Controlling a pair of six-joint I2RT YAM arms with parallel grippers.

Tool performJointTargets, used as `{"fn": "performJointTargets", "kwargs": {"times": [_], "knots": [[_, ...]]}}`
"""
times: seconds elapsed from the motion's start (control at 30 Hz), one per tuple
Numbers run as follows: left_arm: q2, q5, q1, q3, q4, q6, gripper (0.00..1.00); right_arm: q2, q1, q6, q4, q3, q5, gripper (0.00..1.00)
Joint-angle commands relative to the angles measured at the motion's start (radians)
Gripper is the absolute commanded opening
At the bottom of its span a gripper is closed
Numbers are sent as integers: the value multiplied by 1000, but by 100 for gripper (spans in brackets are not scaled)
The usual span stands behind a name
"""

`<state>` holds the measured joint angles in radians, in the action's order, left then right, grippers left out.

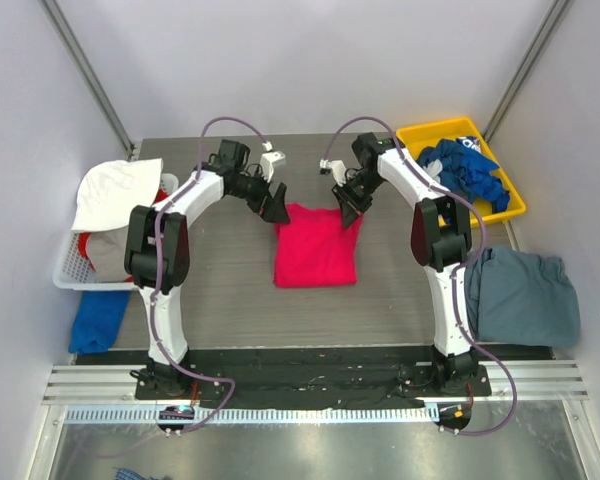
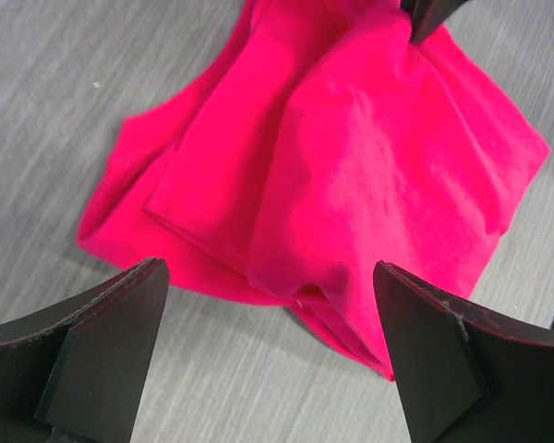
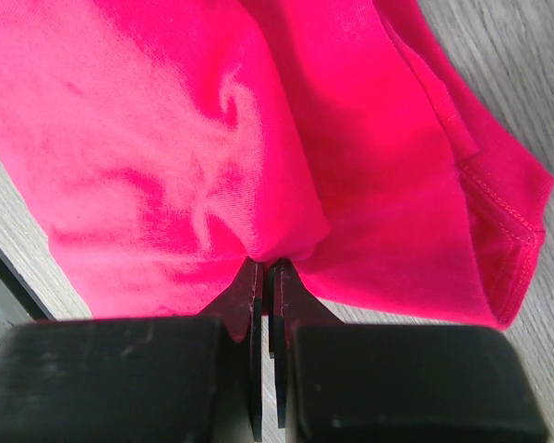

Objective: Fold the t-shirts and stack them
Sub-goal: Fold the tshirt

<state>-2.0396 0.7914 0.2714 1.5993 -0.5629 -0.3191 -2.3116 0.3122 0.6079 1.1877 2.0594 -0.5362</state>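
Right jaws pinching pink-red t-shirt (image 1: pixel 316 250), left jaws apart, long axis seemingly near-to-far.

No words or numbers can be read anywhere. The blue shirts (image 1: pixel 462 170) in the yellow bin (image 1: pixel 420 132) have a bit of white print on them, but it is too small to read.

- Pale walls (image 1: pixel 310 60) are enclosing the space under soft, even light.
- A dark grey wood-grain table (image 1: pixel 230 300) is filling the middle.
- Grey metal struts (image 1: pixel 85 70) are slanting up both back corners.
- Silver rails (image 1: pixel 90 382) are lining the near edge.
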Motion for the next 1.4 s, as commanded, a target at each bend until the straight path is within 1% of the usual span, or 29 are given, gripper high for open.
{"fn": "performJointTargets", "kwargs": {"times": [0.0, 0.07, 0.17, 0.2, 0.37, 0.63, 0.73, 0.77, 0.83, 0.87, 0.93, 1.37], "knots": [[-40, 35, 9, 60, -15, 0, 97, 78, -2, 9, 3, -2, 7, 1], [-57, 34, 20, 74, -18, 2, 96, 80, -4, 9, 3, -4, 10, 1], [-76, 23, 34, 86, -25, -1, 91, 83, -2, 12, 3, -12, 10, 1], [-80, 22, 37, 91, -26, 0, 85, 84, -4, 13, 3, -15, 12, 1], [-105, 23, 42, 128, -54, 5, 72, 83, -2, 15, 0, -21, 13, 1], [-113, 9, 45, 142, -77, -3, 66, 83, -2, 18, 0, -30, 15, 1], [-111, 5, 43, 143, -94, -18, 53, 87, -2, 21, -2, -35, 24, 1], [-113, 0, 43, 143, -97, -21, 42, 87, -2, 23, -2, -35, 25, 1], [-116, -1, 45, 142, -106, -28, 28, 87, -2, 21, -2, -35, 22, 1], [-119, -7, 43, 142, -107, -32, 14, 89, -2, 21, -3, -35, 22, 1], [-122, -12, 43, 146, -107, -32, 1, 87, -2, 18, -5, -33, 21, 1], [-133, -14, 45, 237, -135, -21, 0, 124, -2, 16, -5, -33, 36, 1]]}}
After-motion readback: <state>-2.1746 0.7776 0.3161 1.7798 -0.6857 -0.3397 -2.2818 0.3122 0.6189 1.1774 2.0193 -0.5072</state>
